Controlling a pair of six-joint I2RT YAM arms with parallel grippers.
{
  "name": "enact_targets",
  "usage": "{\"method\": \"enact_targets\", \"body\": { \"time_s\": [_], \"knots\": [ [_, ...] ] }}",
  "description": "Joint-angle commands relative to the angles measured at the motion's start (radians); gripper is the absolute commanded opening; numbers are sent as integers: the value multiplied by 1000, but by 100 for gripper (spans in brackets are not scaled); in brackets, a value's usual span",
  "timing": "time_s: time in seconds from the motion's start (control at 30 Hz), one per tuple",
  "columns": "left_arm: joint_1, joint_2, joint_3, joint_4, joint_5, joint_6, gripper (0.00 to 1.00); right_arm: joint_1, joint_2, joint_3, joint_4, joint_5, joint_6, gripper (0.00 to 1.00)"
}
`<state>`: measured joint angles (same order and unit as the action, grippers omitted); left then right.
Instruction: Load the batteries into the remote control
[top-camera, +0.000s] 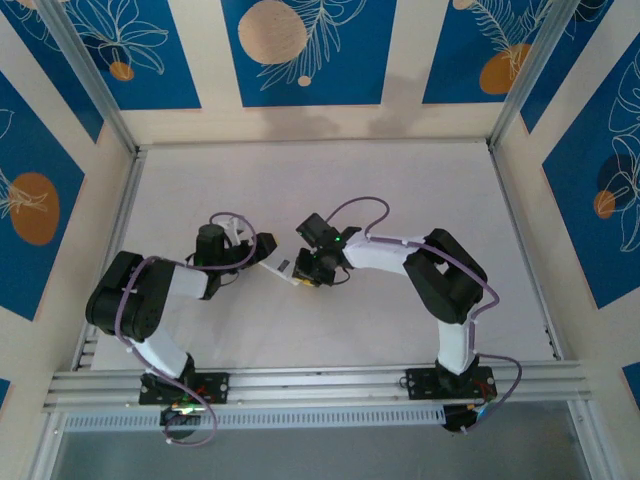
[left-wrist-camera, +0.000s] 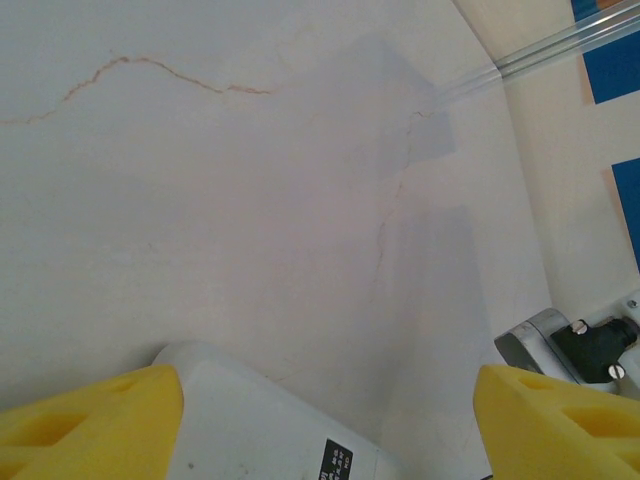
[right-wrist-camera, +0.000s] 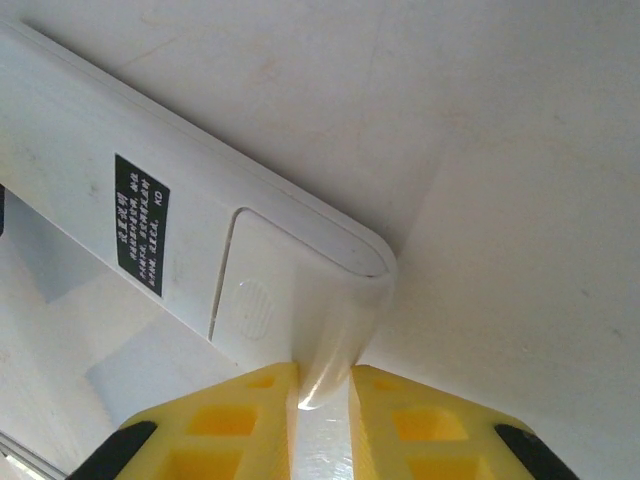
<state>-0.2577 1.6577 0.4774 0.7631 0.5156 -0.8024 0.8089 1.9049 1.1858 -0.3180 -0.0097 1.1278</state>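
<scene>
The job was at its last step: getting the remote control (right-wrist-camera: 200, 190) ready to be set down. The right gripper (right-wrist-camera: 322, 375) had its two yellow fingers squeezed together on one round end of the remote, so it held it tight. The left gripper (left-wrist-camera: 325, 395) had its fingers wide apart. The other end of the remote sat between them, close to one finger, but it was not pinched. From above, the remote was near the middle of the white table (top-camera: 400, 180), right between the two grippers. It was a flat white slab with round corners, and its back side faced the camera. It had a small dark label (right-wrist-camera: 140, 225) with tiny white writing. Next to that was a little door (right-wrist-camera: 275, 280) with a bumpy thumb patch (right-wrist-camera: 255, 308). The door looked shut. I think the next move was to let go of the remote and draw the arms back. The bumpy patch needed no more pushing, and no batteries were left to go in.
</scene>
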Motion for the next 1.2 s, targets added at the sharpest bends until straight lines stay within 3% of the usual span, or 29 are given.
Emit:
{"method": "enact_targets", "body": {
  "time_s": [0.0, 0.33, 0.77, 0.9, 0.93, 1.03, 1.17],
  "knots": [
    [-5, 17, -24, -78, 51, -14, 77, -7, -2, -13, 226, -5, 7, 22],
    [-3, 3, -33, -88, 46, -10, 76, -8, 18, 26, 174, 0, 0, 23],
    [32, -60, 52, -251, -10, 33, 82, -27, -135, -47, 10, 101, -78, 43],
    [53, -144, 99, -398, -68, 75, 91, -46, -221, -68, -46, 149, -119, 57],
    [59, -174, 114, -442, -90, 92, 100, -49, -258, -76, -71, 183, -136, 63],
    [69, -272, 165, -604, -183, 153, 100, -62, -389, -104, -132, 299, -208, 83],
    [69, -397, 234, -798, -370, 220, 100, -100, -587, -169, -159, 430, -336, 91]
  ]
}}
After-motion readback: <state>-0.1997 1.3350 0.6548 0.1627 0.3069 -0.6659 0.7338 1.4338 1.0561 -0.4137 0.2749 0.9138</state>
